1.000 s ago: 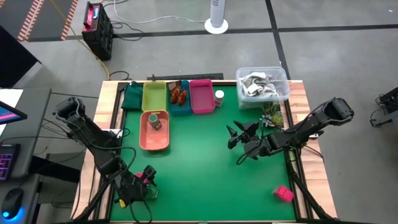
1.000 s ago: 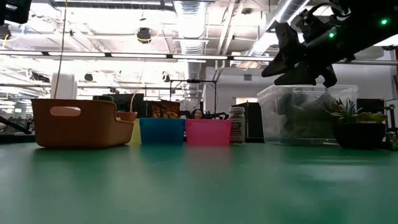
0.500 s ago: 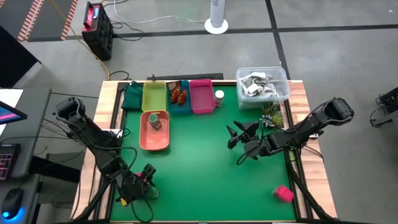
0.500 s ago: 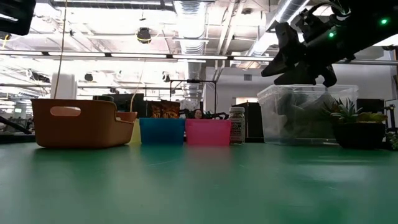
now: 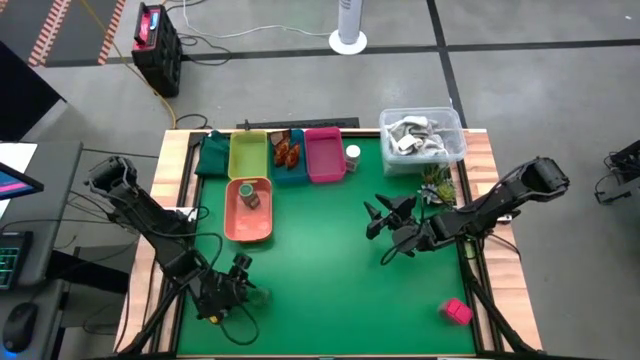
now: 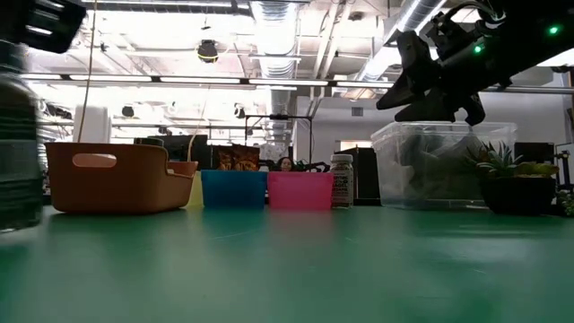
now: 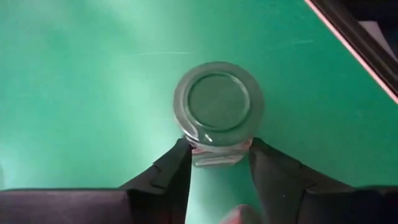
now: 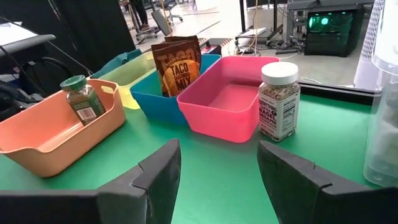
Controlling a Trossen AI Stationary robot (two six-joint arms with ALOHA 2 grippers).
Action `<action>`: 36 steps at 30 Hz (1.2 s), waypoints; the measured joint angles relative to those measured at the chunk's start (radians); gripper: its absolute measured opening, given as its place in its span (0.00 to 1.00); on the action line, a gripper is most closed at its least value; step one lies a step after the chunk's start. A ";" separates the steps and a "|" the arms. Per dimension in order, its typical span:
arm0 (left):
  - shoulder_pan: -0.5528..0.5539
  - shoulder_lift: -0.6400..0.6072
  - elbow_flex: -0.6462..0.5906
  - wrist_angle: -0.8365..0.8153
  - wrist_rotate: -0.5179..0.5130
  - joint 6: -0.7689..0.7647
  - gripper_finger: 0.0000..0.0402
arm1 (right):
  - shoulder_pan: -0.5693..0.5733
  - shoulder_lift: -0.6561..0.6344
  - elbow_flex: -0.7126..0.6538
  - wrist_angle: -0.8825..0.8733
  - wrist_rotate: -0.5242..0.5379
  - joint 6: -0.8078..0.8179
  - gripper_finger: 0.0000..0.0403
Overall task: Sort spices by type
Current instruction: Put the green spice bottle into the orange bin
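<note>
Left end effector (image 7: 219, 163): we are seeing it low over the near left part of the desk (image 5: 330, 240), its two dark fingers (image 7: 171, 171) pressing on either side of a dark green jar (image 7: 218, 104), with only the jar's width between them.
Dark green jar: we are looking down on its round green lid in the left wrist view; it is showing as a blurred dark shape at the left edge of the low view (image 6: 18, 144); whether it is touching the desk we cannot tell.
Right end effector (image 5: 378, 232): we are finding it hanging above the right middle of the desk, fingers (image 8: 158, 171) spread wide apart and gripping nothing.
Orange tray (image 8: 37, 140): we are noting it standing on the left of the desk, just in front of the row of trays, with a second green-lidded jar (image 8: 83, 98) lying tilted inside it.
Yellow tray (image 5: 248, 155): we are recording it at the back left, in the row just beside the blue tray.
Blue tray (image 8: 149, 93): we are noting it between the yellow and pink trays, with a brown-orange taco mix packet (image 8: 176, 64) standing in it.
Pink tray (image 8: 224, 106): we are seeing nothing lying in it.
White-lidded jar (image 8: 278, 101): we are noting it standing upright on the desk just beside the pink tray.
Pink box (image 5: 457, 312): we are finding it lying alone near the front right corner of the desk, well apart from both arms.
Clear tub (image 5: 422, 138): we are seeing it sitting at the back right corner, holding white-grey items.
Small plant (image 5: 436, 184): we are noting it just in front of the tub.
</note>
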 joint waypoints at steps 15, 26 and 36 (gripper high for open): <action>0.123 -0.039 0.019 -0.107 0.064 0.002 0.47 | 0.001 0.000 0.000 0.009 -0.007 0.000 0.59; 0.106 -0.085 0.093 -0.104 0.145 -0.037 0.59 | 0.001 0.000 0.000 0.012 -0.008 0.001 0.59; 0.098 -0.021 0.084 0.019 0.136 0.024 0.88 | 0.001 0.000 0.000 0.014 -0.012 0.001 0.59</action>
